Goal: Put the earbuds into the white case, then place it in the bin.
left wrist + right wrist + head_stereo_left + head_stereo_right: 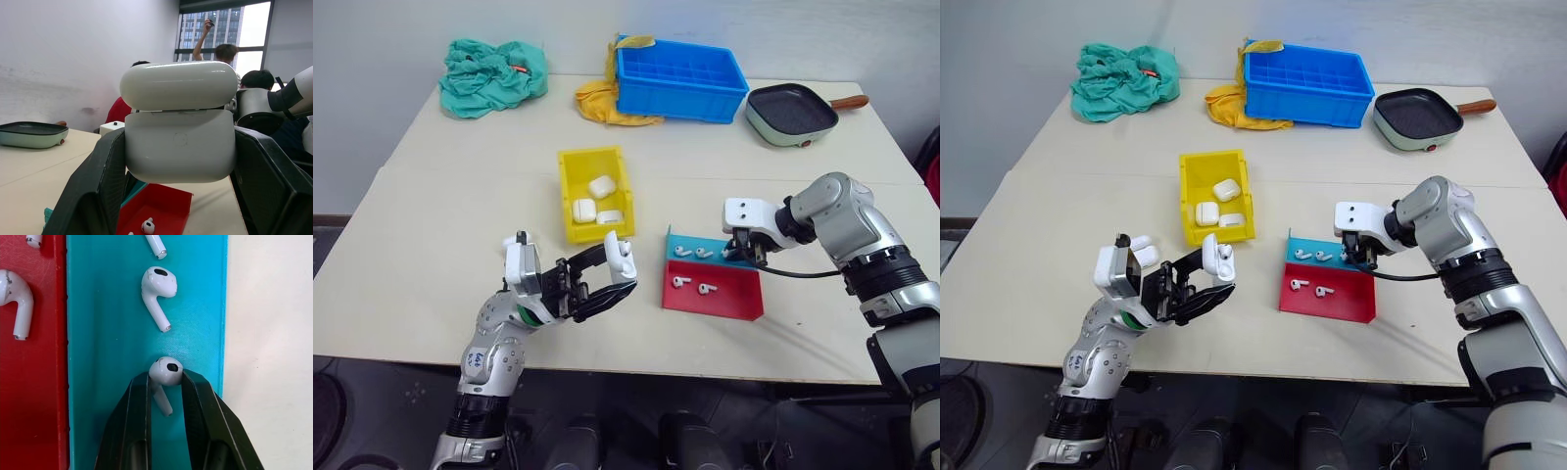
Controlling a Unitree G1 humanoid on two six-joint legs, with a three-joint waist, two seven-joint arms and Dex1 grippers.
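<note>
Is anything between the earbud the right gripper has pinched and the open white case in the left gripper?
Yes, two other earbuds. The right gripper pinches a tiny white earbud over the shallow blue tray. The glossy white case, lid open, sits in the left gripper; part of the blue tray and some bare beige table lie between.

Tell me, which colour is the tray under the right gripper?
Blue tray, best in right wrist view.

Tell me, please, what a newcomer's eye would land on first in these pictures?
Probably the left gripper, near the table's front edge, shut on a white case whose lid stands open. Next, the right gripper down in the blue tray, its fingers closed around an earbud, with the red tray alongside. Behind them sits the yellow bin with three more white cases inside.
</note>
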